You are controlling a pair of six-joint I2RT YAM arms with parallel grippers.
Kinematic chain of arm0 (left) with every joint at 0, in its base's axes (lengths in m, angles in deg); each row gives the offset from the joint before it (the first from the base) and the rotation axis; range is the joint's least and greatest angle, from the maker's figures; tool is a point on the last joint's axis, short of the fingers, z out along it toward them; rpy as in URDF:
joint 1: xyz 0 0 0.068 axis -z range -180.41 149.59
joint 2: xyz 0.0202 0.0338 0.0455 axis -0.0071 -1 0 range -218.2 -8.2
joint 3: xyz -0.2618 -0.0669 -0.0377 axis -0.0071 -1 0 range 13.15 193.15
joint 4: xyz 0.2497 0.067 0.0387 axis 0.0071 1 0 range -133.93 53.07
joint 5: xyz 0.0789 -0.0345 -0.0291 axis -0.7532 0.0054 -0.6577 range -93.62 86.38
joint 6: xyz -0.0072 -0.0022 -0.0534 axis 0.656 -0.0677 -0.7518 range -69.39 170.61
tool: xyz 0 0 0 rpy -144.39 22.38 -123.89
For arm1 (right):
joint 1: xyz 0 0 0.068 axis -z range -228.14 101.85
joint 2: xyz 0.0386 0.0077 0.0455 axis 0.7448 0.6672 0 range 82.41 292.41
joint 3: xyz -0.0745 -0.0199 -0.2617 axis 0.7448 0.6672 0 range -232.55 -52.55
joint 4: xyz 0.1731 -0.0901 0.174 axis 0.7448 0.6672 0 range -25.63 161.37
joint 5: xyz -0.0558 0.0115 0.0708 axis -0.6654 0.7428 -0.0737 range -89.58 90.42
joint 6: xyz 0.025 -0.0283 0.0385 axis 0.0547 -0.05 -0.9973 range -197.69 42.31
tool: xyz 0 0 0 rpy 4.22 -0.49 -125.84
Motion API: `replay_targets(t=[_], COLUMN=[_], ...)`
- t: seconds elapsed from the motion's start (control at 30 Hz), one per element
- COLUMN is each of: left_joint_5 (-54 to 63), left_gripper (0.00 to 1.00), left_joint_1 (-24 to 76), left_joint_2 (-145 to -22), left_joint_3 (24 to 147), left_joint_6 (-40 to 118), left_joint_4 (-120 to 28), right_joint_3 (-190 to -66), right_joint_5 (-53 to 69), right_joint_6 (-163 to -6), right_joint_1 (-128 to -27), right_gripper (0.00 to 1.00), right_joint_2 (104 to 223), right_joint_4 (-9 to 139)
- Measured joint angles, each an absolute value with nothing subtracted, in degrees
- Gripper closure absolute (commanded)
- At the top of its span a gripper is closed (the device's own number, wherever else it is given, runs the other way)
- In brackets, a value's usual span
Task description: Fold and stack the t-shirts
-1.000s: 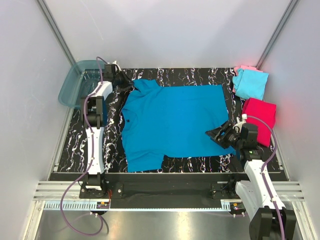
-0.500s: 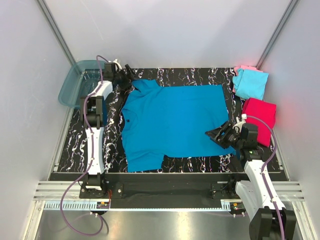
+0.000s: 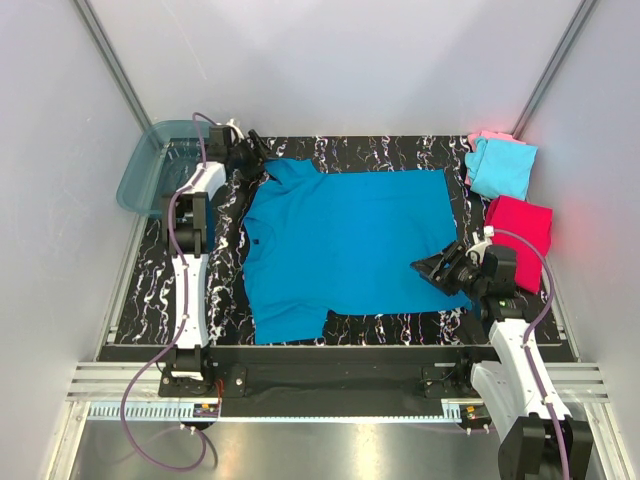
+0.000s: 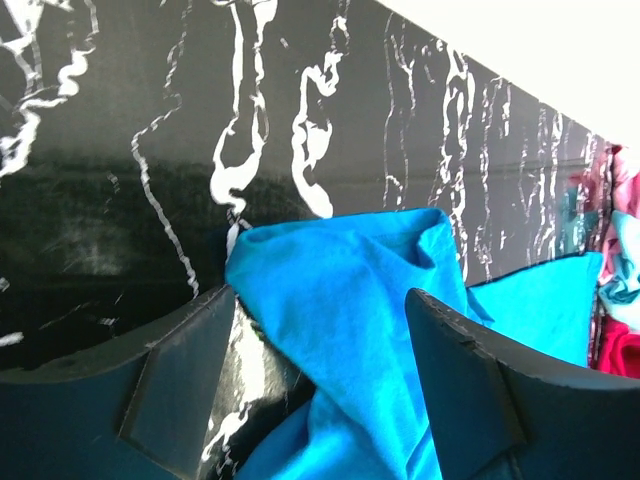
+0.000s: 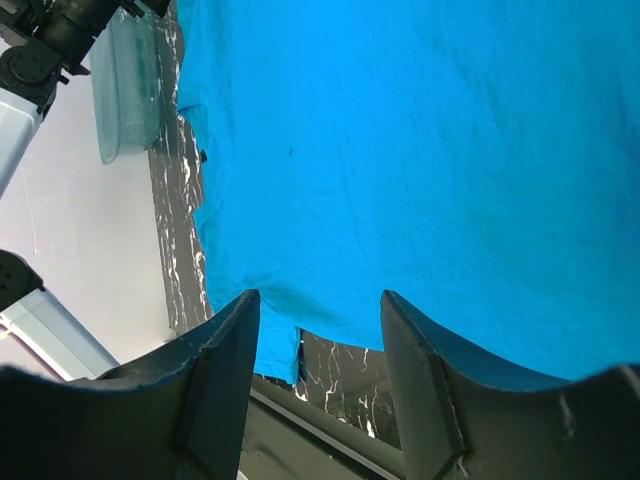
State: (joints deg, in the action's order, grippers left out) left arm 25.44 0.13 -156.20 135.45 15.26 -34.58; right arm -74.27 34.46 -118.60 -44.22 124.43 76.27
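Observation:
A large teal-blue t-shirt lies spread flat on the black marbled table. Its far-left sleeve is bunched up between the fingers of my left gripper, which stands open around it without pinching it. My right gripper hovers open over the shirt's near-right edge, holding nothing. At the far right a light cyan t-shirt rests on a pale pink one. A magenta-red t-shirt lies folded just in front of them.
A translucent teal tub sits at the far-left corner beside the left arm, also showing in the right wrist view as a tub. White walls close in on three sides. A metal rail runs along the table's near edge.
My left gripper has opened and let go of the blue shirt's sleeve, which now lies loose between its fingers. The right gripper has hardly moved.

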Motion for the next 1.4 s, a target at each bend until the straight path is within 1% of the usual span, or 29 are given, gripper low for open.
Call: replay_targets(t=[0.13,0.2,0.23,0.3,0.33,0.43,0.47,0.73,0.97,1.27,1.3,1.33,1.37,1.4], left_joint_5=[26.34,26.86,27.15,27.8,27.98,28.31,28.31,28.24,23.15,17.49,17.44,17.51,17.62,17.82], left_gripper=[0.25,0.27,0.38,0.54,0.7,0.95,1.0,1.0,1.0,1.0,0.95,0.84,0.65,0.6], left_joint_1=[0.67,1.2,1.46,2.09,2.44,3.25,3.49,4.02,3.54,1.39,1.24,1.11,1.04,1.04], left_joint_2=[-157.73,-158.46,-158.72,-159.13,-159.35,-160.01,-160.03,-158.52,-152.27,-142.72,-142.17,-141.74,-141.63,-141.63], left_joint_3=[137.48,138.27,138.46,138.79,138.79,138.7,138.44,134.53,128.6,127.73,127.77,127.95,128.32,128.41], left_joint_6=[13.62,12.96,12.68,12.09,11.63,11.21,11.23,12.83,16.17,18.91,19.1,19.21,19.43,19.56], left_joint_4=[-35.33,-35.9,-36.05,-36.16,-36.07,-35.83,-35.74,-37.32,-35.04,-33.51,-33.53,-33.47,-33.32,-33.29], right_joint_3=[-74.51,-74.51,-74.51,-74.51,-74.51,-74.51,-74.51,-74.51,-74.51,-74.51,-74.51,-74.51,-74.51,-74.51], right_joint_5=[34.53,34.55,34.57,34.57,34.6,34.6,34.62,35.05,35.43,35.6,35.62,35.62,35.62,35.62], right_joint_6=[-118.6,-118.6,-118.6,-118.6,-118.6,-118.62,-118.62,-118.62,-118.62,-118.6,-118.6,-118.6,-118.6,-118.6], right_joint_1=[-44.22,-44.22,-44.22,-44.22,-44.22,-44.22,-44.22,-44.22,-44.22,-44.24,-44.24,-44.24,-44.24,-44.24], right_gripper=[0.43,0.43,0.43,0.43,0.43,0.44,0.45,0.48,0.5,0.51,0.51,0.52,0.52,0.52], right_joint_2=[124.45,124.45,124.45,124.47,124.45,124.45,124.43,124.29,123.81,123.03,122.9,122.79,122.66,122.57], right_joint_4=[76.25,76.29,76.27,76.27,76.27,76.27,76.27,76.27,76.27,76.27,76.29,76.27,76.29,76.27])
